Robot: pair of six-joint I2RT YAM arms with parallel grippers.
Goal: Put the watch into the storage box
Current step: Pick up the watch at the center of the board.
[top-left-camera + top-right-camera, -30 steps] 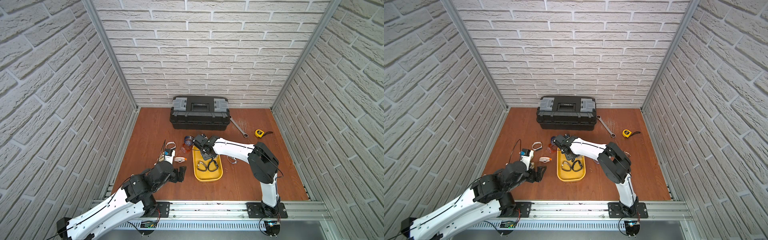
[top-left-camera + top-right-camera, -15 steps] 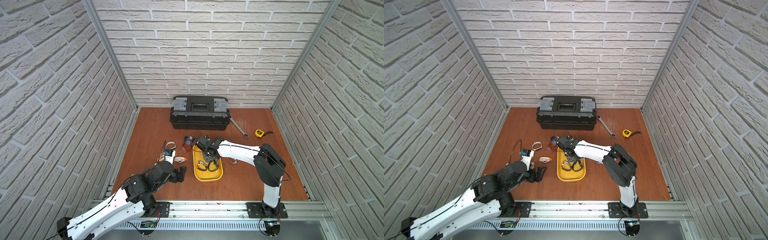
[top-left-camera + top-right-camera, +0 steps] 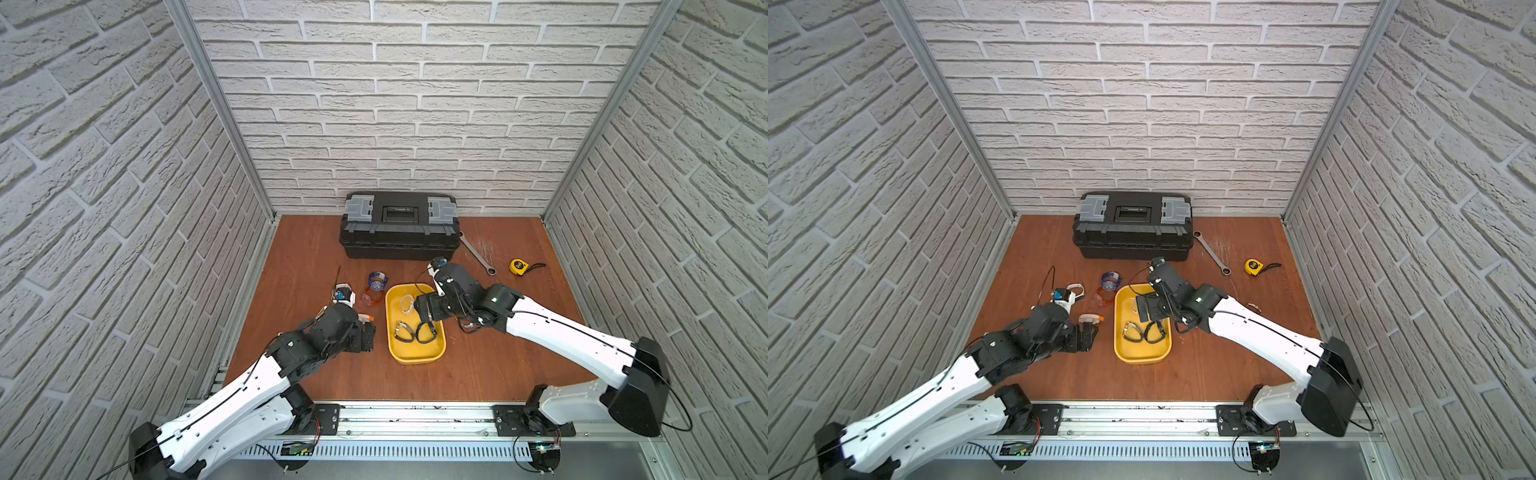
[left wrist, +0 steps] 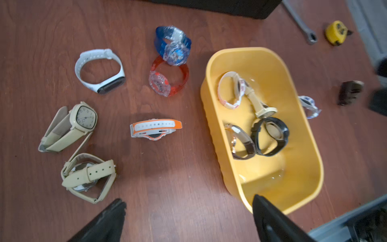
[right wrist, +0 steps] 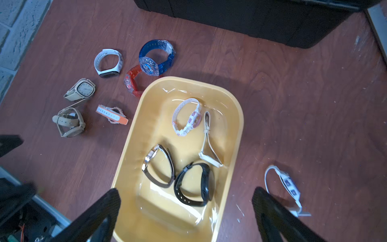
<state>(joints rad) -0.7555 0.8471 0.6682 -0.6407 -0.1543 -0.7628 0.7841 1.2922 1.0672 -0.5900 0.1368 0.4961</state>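
The yellow storage box (image 3: 415,353) (image 3: 1142,352) (image 4: 293,188) (image 5: 167,220) lies mid-table. Inside it are several watches: a white-pink one (image 5: 188,117), a slim cream one (image 5: 208,144), a brown-strapped metal one (image 5: 159,165) and a black one (image 5: 199,184). My right gripper (image 3: 424,315) (image 5: 186,193) hovers open over the box, holding nothing. My left gripper (image 3: 368,334) (image 4: 188,200) is open just left of the box, above bare wood. Loose watches lie left of the box: orange-white (image 4: 156,130), white (image 4: 100,71), blue (image 4: 172,45), red (image 4: 167,80), two beige (image 4: 81,117).
A white watch with blue panels (image 5: 287,186) lies on the wood just right of the box. A black toolbox (image 3: 399,226) stands at the back wall, with a wrench (image 3: 478,257) and a yellow tape measure (image 3: 518,266) to its right. Brick walls close in both sides.
My right gripper went from shut to open over the storage box, and its arm has swung out to the right. The left arm has moved a little.
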